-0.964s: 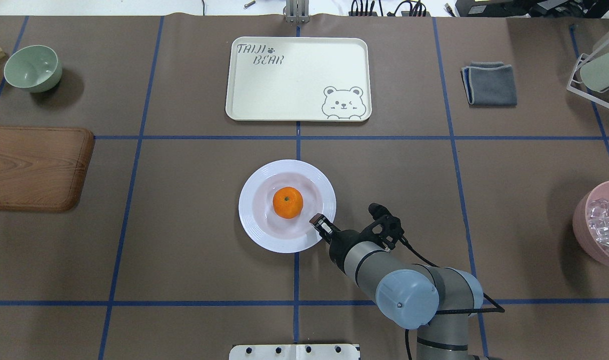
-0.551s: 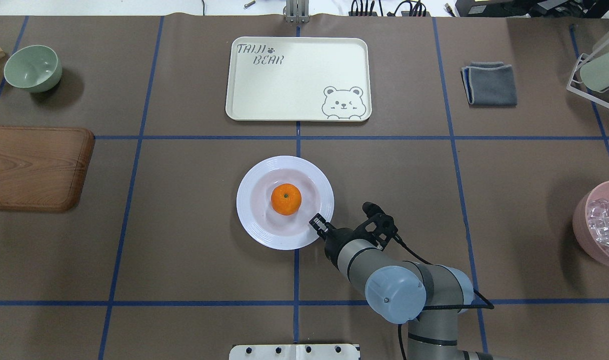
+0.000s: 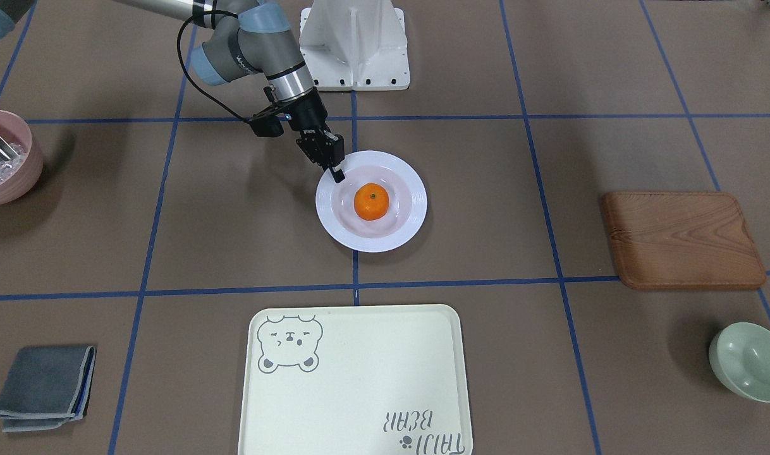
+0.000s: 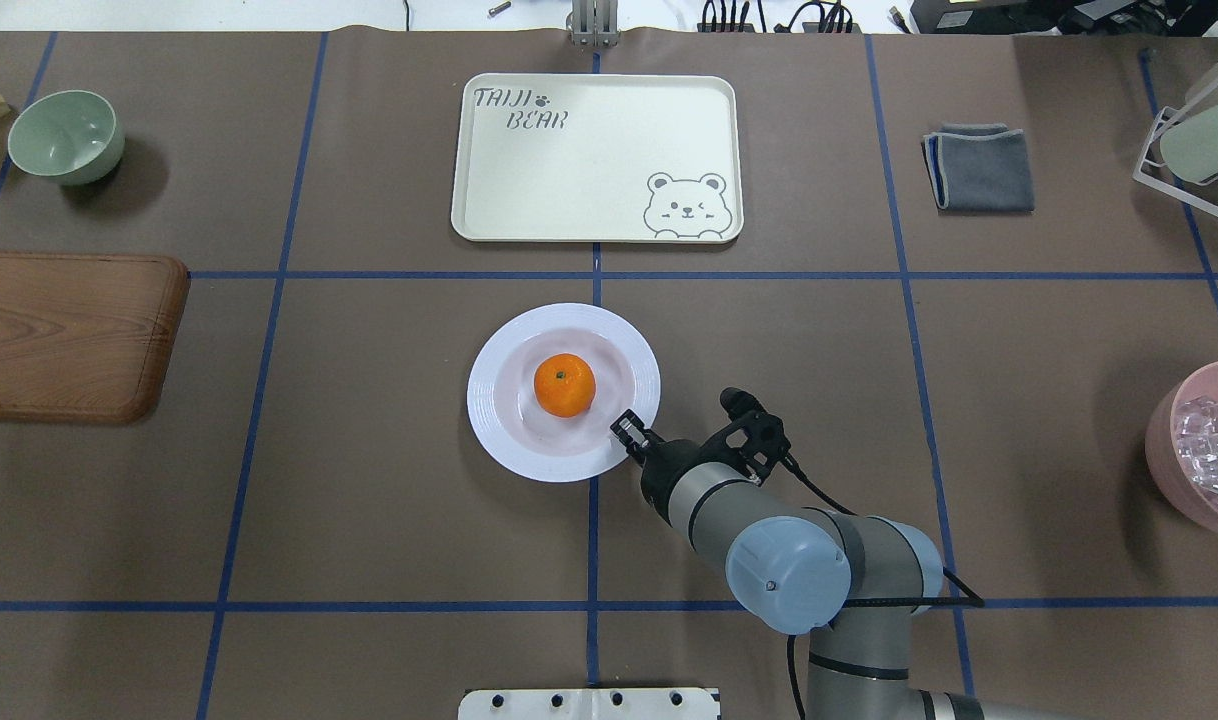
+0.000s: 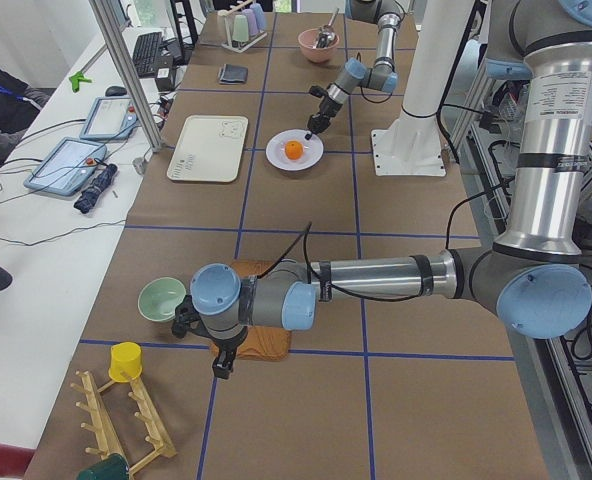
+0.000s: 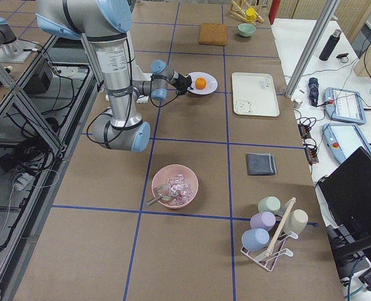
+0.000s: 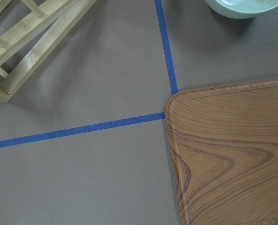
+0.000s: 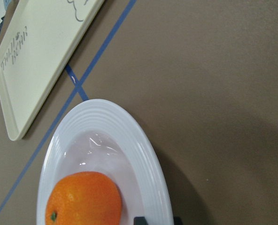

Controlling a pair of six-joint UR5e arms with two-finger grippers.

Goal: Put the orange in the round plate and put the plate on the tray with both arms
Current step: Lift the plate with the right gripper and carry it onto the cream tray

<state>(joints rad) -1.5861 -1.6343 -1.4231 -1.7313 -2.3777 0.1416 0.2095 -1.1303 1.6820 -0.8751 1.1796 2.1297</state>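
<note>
Worktop (image 4: 369, 500) is brown with blue tape lines. Tray (image 4: 589, 160) lies flat on the far side from the robot, nothing on it. Board (image 4: 59, 335) is off at the robot's left, not part of the task. Plate (image 4: 489, 420) sits mid-worktop, on the robot's side of the tape line that runs between it and the tray, well apart from the tray. Orange (image 4: 565, 385) is already in the plate's well, about centred, stem dot up, so the first step looks done and the plate move is what's left. Right gripper (image 4: 624, 430) is at the plate's near-right rim, jaws drawn close and apparently pinching the rim, with one dark fingertip lying over the ridges in the right wrist view. Left gripper (image 5: 223, 365) hangs over the near corner of the board, far from the plate, and I cannot tell if it is spread or closed; its wrist view shows only board, tape, a bowl edge and part of a wooden rack. Judgement: the plate looks stiff, glossy and slippery, likely brittle, moderate weight. A one-sided rim pinch risks tilt, and the orange is light, round and would roll out. Best hold is the wide ridged rim at two opposite points, with the left gripper taking the far-left rim, kept level.
</note>
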